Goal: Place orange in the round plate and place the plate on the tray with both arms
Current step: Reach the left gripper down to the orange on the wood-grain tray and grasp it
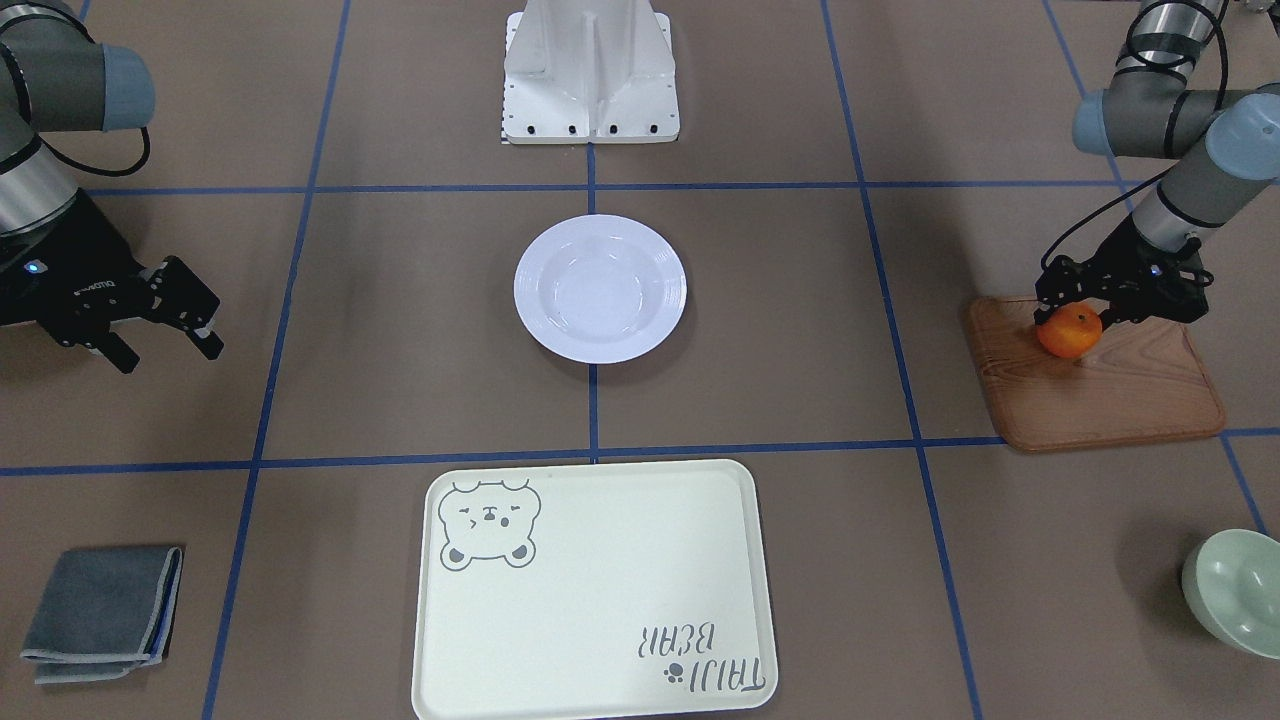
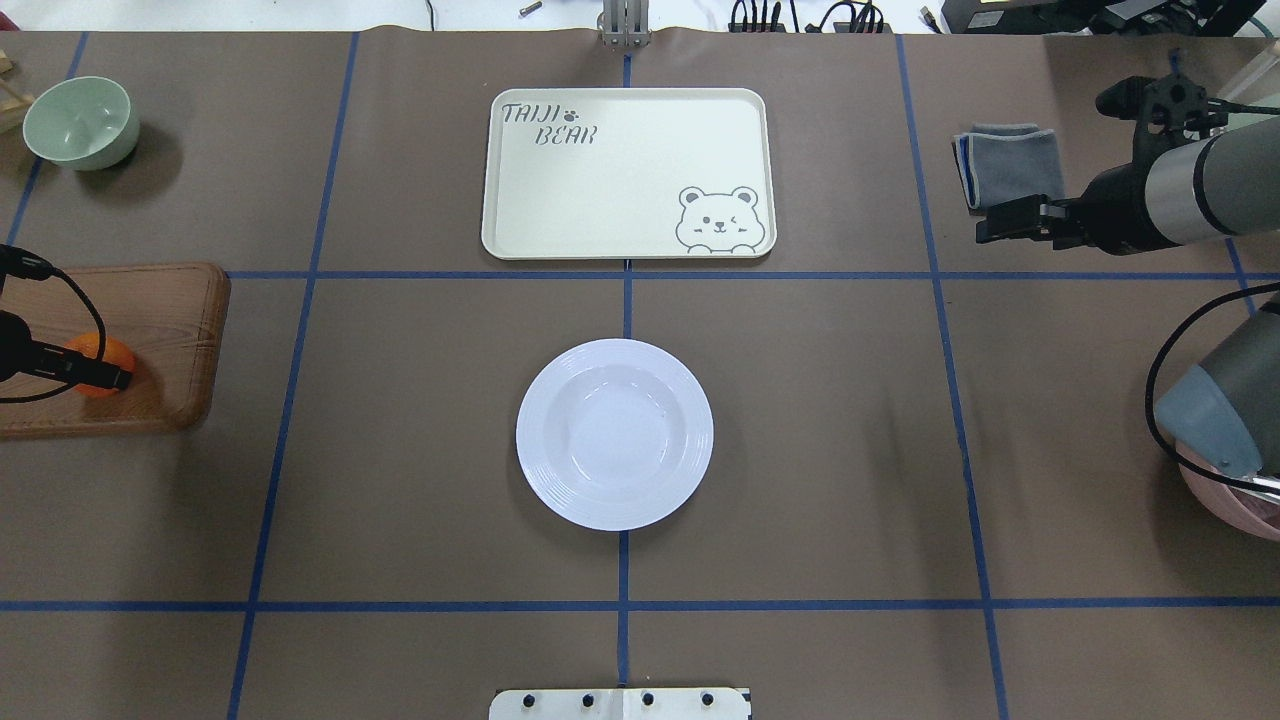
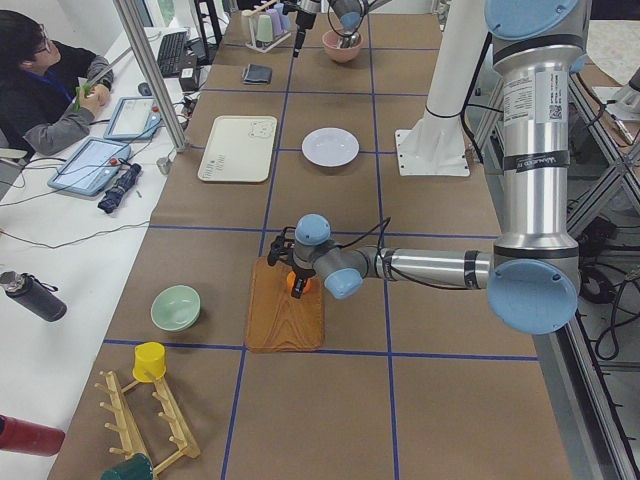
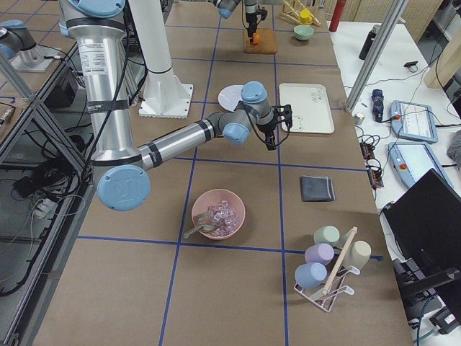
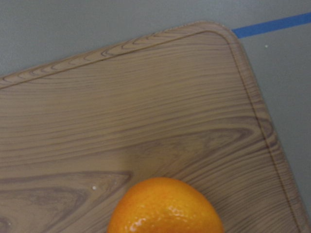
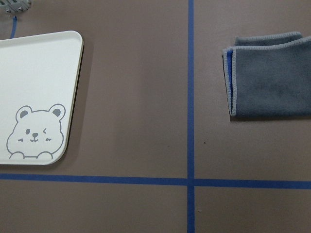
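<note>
The left arm (image 1: pixel 1150 105) reaches out to its own side, wrist bent down. The left gripper (image 1: pixel 1078 312) sits low with fingers parted; whether they pinch cannot be told. The right arm (image 1: pixel 30 190) hangs raised, and the right gripper (image 1: pixel 165 350) angles downward, jaws apart.

Brown table (image 2: pixel 400 450), blue tape grid (image 2: pixel 800 605), white side desk (image 3: pixel 60 215), metal post (image 3: pixel 152 75)
</note>
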Motion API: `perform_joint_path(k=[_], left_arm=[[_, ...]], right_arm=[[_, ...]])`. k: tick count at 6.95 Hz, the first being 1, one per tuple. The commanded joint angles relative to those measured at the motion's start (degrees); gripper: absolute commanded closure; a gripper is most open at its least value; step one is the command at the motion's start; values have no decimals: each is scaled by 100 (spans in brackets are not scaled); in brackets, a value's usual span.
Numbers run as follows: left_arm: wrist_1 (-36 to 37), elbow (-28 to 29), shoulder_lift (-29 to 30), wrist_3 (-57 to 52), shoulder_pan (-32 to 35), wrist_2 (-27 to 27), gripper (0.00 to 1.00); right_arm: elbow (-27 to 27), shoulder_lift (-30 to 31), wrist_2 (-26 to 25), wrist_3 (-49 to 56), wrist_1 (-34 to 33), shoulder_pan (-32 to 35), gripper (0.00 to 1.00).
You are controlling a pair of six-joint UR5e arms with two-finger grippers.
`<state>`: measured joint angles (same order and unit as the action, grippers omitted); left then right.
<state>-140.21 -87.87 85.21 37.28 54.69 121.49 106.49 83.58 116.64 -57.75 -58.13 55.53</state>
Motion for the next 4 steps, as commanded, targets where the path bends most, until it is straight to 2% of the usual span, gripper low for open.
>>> perform_joint_path(k=[1, 3, 4], left_arm=[[-69, -114, 57, 25, 7, 58, 100], [412, -615, 293, 60, 121, 278, 100], [720, -817, 547, 452, 121, 252, 100]], right_arm=[[-5, 1, -1, 18, 12, -7, 0], [-14, -8, -1, 27, 21, -7, 0], [-14, -17, -1, 27, 21, -7, 0]])
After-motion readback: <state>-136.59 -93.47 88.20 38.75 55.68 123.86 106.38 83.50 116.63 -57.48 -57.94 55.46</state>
